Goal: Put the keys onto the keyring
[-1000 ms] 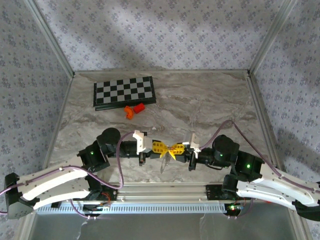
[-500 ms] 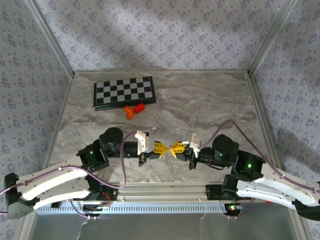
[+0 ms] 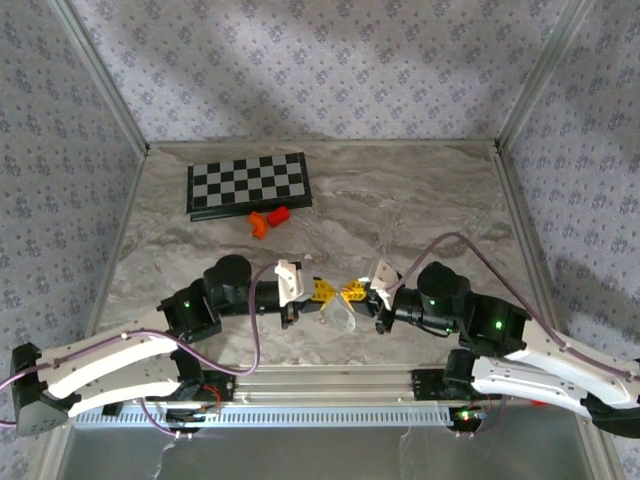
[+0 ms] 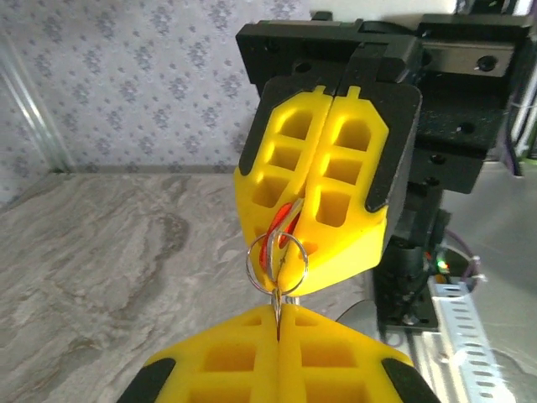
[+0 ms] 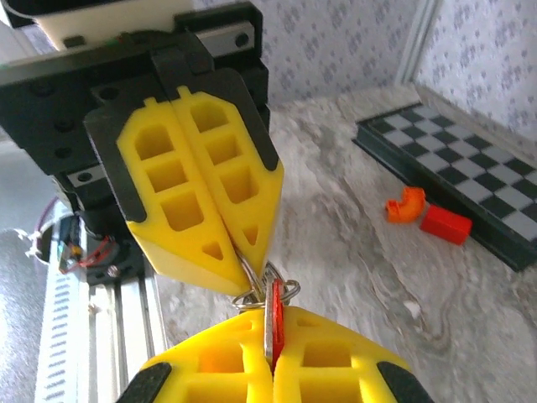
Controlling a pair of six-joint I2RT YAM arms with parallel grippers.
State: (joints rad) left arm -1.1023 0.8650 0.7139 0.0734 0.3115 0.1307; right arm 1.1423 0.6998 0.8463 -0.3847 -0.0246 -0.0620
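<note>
1. Worktop [image 3: 420, 200]: grey marbled slab, walled on three sides by patterned panels.

2. Checkerboard [image 3: 248, 185]: black-and-grey board, flat at the far left of the worktop.

3. Left tool [image 3: 322, 291]: yellow fingers, pointing right over the near middle of the worktop. Fingers pressed together, clamped on the key. Seen tip-on from the right wrist [image 5: 247, 256].

4. Right tool [image 3: 353, 292]: yellow fingers, pointing left, tip to tip with the left tool. Fingers pressed together, clamped on the red tag of the keyring. Seen tip-on from the left wrist [image 4: 294, 252].

5. Two blocks: one curved [image 5: 405, 204] and orange, one oblong [image 5: 445, 224] and red, lying side by side on the worktop just before the near edge of the checkerboard, well apart from both tools.

6. Keyring [image 5: 273, 306]: red plastic tag, edge-on, with a thin silver wire ring [image 4: 275, 262]. Held off the worktop between the two tool tips.

7. Key [image 4: 277, 311]: thin silver sliver, edge-on, touching the wire ring. Whether it is threaded on cannot be told.
</note>
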